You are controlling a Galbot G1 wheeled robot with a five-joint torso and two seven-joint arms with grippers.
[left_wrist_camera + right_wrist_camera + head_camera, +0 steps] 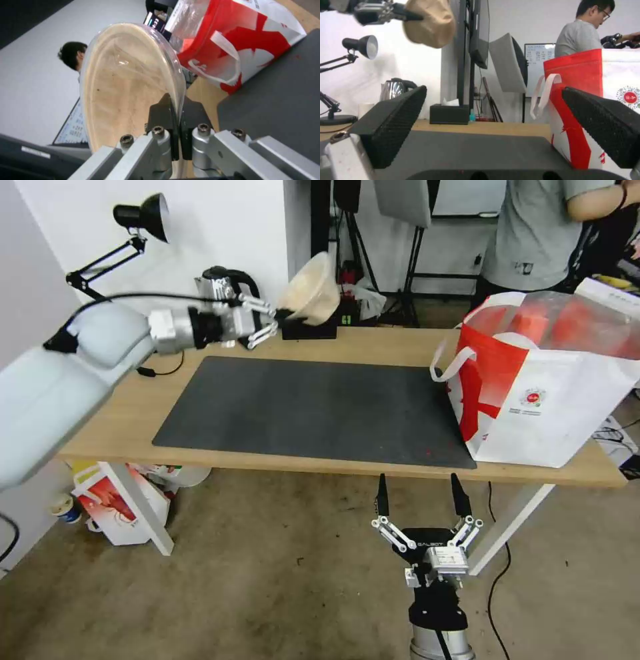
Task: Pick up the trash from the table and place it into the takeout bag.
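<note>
A long light-wood table (373, 347) with white legs carries a large dark grey mat (313, 410) across most of its top. White walls stand behind it, with a black desk lamp (143, 213), a metal kettle (395, 88) and a black tissue box (449, 113) along the far edge. The floor in front is bare brown concrete.

The left gripper (272, 321) is raised above the table's far edge, its two dark fingers (163, 112) clamped together on the rim of the beige paper-pulp bowl (310, 290). The bowl is tilted on its side, off the surface, with a clear film lid over its mouth. The tissue box sits just under and beyond it.

Well across the mat from that gripper, the takeout bag (540, 400) stands upright at the table's right end, its white and red sides near the table's edge, mouth open upward, red items showing through clear plastic inside. The mat between the gripper and the bag is bare.

The right gripper (421, 500) is held in front of and above the table's near edge, over the floor, fingers spread wide apart, holding nothing. The bag is ahead and to its right.
</note>
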